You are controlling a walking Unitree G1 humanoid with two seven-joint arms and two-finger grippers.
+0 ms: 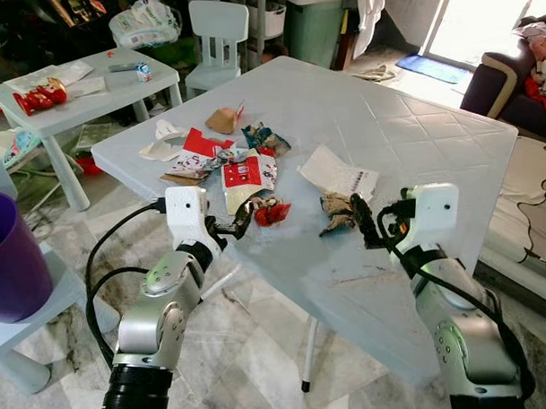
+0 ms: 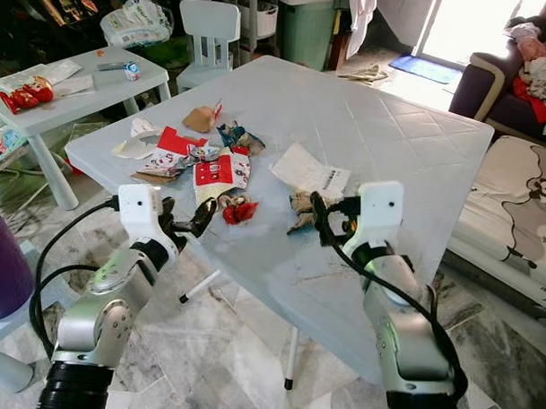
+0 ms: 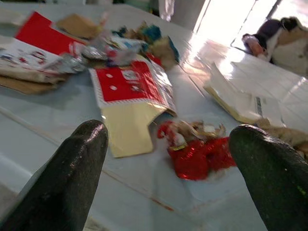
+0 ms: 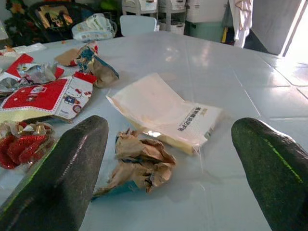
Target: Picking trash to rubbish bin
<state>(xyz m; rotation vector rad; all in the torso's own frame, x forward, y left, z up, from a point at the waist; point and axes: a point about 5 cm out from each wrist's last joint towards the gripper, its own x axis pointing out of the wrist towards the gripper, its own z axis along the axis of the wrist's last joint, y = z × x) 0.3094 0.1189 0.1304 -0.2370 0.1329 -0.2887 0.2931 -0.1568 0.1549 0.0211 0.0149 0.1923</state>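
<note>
Trash lies scattered on a pale blue table (image 1: 419,138): a crumpled red wrapper (image 1: 273,212), a crumpled brown paper (image 1: 337,212), a white packet (image 1: 339,174), a red and white carton (image 1: 247,174) and several other scraps. My left gripper (image 1: 238,223) is open at the table's near edge, with the red wrapper (image 3: 199,156) just ahead between its fingers. My right gripper (image 1: 366,224) is also open, facing the brown paper (image 4: 142,163) with the white packet (image 4: 163,110) behind it. Neither holds anything.
A purple bin (image 1: 11,258) stands at the near left on a low stool. A small table (image 1: 79,94) with litter and a pale chair (image 1: 216,36) are behind on the left. A dark sofa (image 1: 520,78) sits at the far right. Marble floor lies below.
</note>
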